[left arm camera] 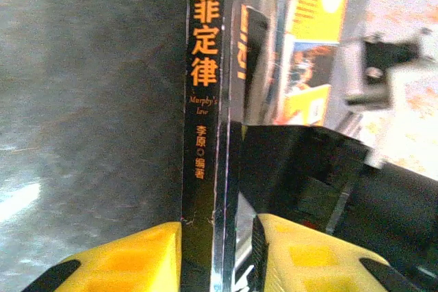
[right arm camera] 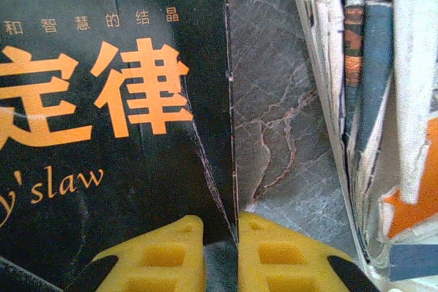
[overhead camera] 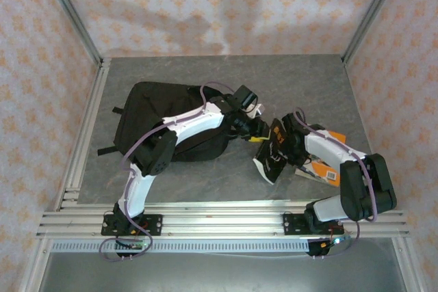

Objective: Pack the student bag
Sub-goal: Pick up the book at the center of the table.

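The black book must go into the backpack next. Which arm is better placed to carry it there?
Left. The left hand straddles the spine of the black book, and its arm lies over the backpack. The right hand pinches only a cover edge, on the side away from the backpack.

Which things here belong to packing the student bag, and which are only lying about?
For the job: student bag; black book, between the jaws; pile of other books, probably to pack next.
Only there: metal frame rail; grey table.
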### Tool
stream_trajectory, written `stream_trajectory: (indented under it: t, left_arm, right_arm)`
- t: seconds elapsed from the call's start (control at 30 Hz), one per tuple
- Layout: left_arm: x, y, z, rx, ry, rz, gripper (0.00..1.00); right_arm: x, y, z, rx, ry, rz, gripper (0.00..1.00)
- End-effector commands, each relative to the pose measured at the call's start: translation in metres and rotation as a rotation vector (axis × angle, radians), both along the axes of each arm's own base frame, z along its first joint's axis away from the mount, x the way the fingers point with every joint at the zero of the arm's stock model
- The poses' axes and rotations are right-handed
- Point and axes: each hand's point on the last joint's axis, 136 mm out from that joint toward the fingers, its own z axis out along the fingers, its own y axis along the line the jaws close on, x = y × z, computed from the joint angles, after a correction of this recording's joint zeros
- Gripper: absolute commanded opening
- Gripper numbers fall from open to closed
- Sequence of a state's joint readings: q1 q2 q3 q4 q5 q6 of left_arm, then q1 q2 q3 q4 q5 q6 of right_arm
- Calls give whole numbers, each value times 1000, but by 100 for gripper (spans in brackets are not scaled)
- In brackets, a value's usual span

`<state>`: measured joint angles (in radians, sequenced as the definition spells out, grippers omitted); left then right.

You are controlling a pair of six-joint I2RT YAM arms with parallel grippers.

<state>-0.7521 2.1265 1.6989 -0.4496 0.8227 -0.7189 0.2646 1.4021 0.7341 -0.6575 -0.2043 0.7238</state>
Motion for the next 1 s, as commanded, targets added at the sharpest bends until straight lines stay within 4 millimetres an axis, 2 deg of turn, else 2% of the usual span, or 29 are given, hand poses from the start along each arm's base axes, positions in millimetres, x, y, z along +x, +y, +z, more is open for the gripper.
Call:
stream_trajectory:
  t: [0.0,0.2,0.33,0.43,0.53,0.63,0.7,0.8,0.9,0.97]
  left_arm:
    - [-41,-33,13,-132,79,-119,32]
    - [-47,-44,-11,-106,125,-138,31]
    - [-43,-41,-15,-70,99,-143,30]
    - [-37,-31,-14,-19,56,-139,19]
    - [-28,-18,-6,8,13,-116,9]
    - [-21,-3,5,21,-28,-93,0]
    - [-16,7,16,25,-62,-63,0]
    - [-9,18,37,16,-112,-9,0]
    - [1,21,69,-26,-187,64,0]
    - [7,24,105,-83,-253,120,0]
  right_arm:
    - [-13,6,-20,25,59,30,14]
    - [-13,10,-19,48,52,29,14]
    - [-14,10,-19,48,52,33,14]
    - [-13,8,-16,38,41,31,16]
    - [-7,6,-2,27,3,41,31]
    - [4,5,27,20,-68,45,53]
    - [10,1,55,11,-146,25,65]
    - [20,-6,98,3,-275,-38,77]
    - [33,-3,144,56,-417,-76,83]
    - [41,-1,172,91,-501,-101,87]
